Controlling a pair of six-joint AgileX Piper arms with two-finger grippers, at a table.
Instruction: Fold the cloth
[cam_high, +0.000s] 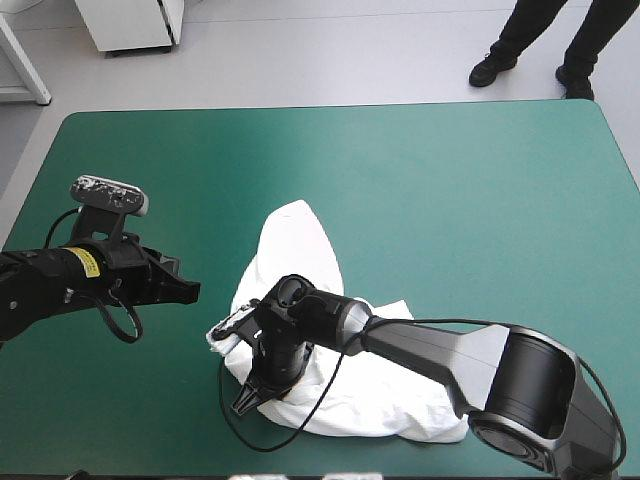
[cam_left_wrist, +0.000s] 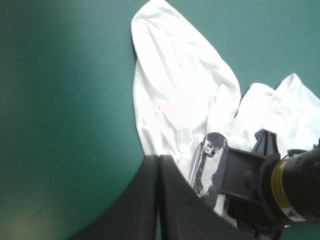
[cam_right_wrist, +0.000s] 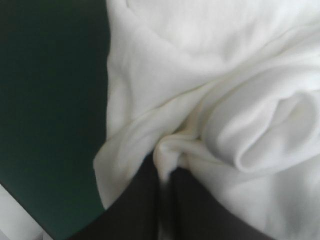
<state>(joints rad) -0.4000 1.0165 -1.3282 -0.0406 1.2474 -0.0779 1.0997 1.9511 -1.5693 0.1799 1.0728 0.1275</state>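
The white T-shirt lies in a crumpled heap at the front middle of the teal-green cover, with one long lobe reaching toward the far side. My right gripper points down at the heap's near-left edge; in the right wrist view the right gripper is shut on a pinched fold of the T-shirt. My left gripper hovers left of the heap, apart from it. In the left wrist view the left gripper is shut and holds nothing, and the T-shirt lies just ahead of its tips.
The table's near edge runs close beside the right gripper. Bare teal-green cover stretches around the heap toward the far and right sides. The right arm's wrist sits close to the left gripper's fingers.
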